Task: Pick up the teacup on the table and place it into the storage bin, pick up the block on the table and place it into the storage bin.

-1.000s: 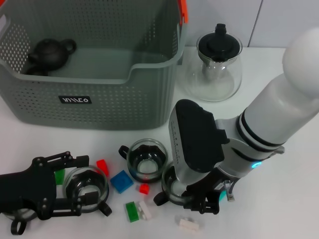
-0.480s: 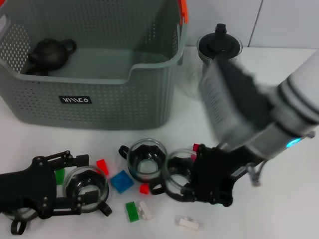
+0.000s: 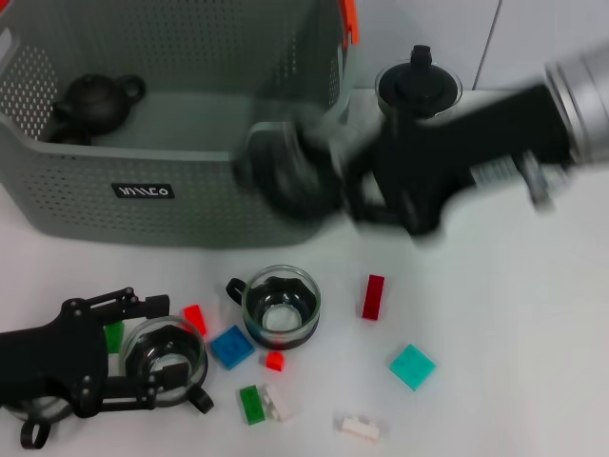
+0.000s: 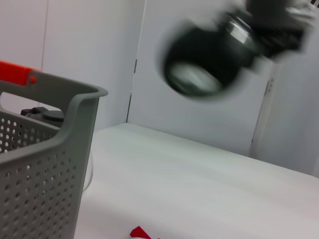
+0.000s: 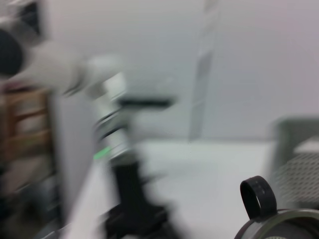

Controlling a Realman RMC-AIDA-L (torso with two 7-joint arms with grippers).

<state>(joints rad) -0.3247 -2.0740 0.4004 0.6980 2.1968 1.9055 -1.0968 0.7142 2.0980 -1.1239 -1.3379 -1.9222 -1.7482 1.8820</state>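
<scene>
A blurred glass teacup [image 3: 288, 174] hangs in the air in front of the storage bin's [image 3: 181, 205] near right corner, with my right gripper [image 3: 335, 183] shut on it. The left wrist view shows that teacup [image 4: 197, 64] high above the table. Its rim and black handle [image 5: 258, 197] fill a corner of the right wrist view. A second teacup [image 3: 279, 307] stands on the table. My left gripper [image 3: 143, 350] lies at the near left, open, its fingers either side of a third teacup [image 3: 167, 355]. Several blocks lie around, among them a red one [image 3: 373, 296] and a teal one [image 3: 412, 367].
A dark teapot [image 3: 95, 100] sits inside the bin. A glass pot with a black lid [image 3: 417, 105] stands right of the bin. A blue block [image 3: 231, 347], a green-and-white one [image 3: 259, 403] and a white one [image 3: 360, 427] lie near the front edge.
My right gripper lifted a teacup from the near table and swung it up and left toward the bin. That uncovered the red and teal blocks. The left arm stayed still.
</scene>
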